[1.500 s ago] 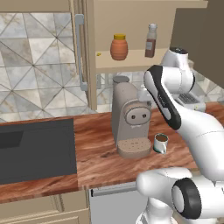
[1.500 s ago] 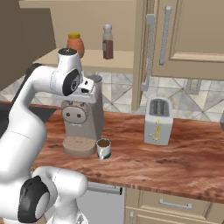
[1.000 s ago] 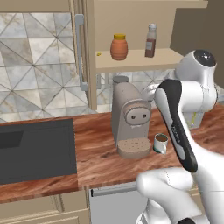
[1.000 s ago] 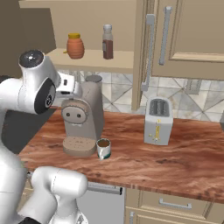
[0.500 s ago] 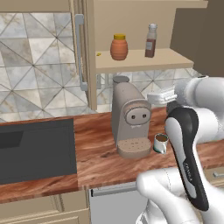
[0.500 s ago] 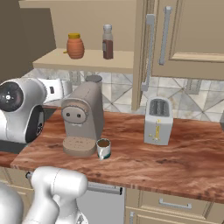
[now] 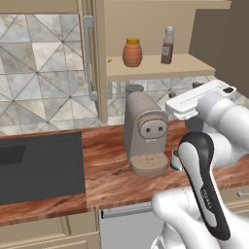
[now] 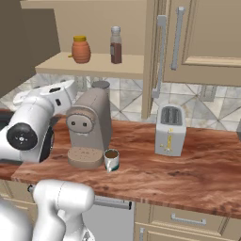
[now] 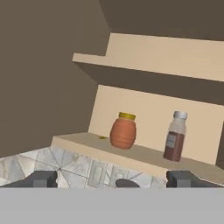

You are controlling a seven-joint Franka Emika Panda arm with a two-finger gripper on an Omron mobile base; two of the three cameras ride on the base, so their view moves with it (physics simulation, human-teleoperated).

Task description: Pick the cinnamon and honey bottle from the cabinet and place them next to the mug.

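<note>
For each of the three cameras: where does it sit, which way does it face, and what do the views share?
Left base view: behind-left, facing the counter; arm lower right.
Right base view: behind-right, facing the counter, toaster; arm lower left.
Hand view: on the hand, facing up at the cabinet shelf; open gripper fingertips at bottom.
Shared: honey bottle, cinnamon; base views share mug.

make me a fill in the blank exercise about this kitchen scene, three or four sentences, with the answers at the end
1. The honey bottle and the cinnamon both stand on the cabinet's ____.
2. The lid of the honey bottle is ____ in colour.
3. The mug sits on the counter right beside the ____ machine.
4. The end effector has its jaws ____, holding nothing.

Missing words: shelf; yellow; coffee; open
</note>
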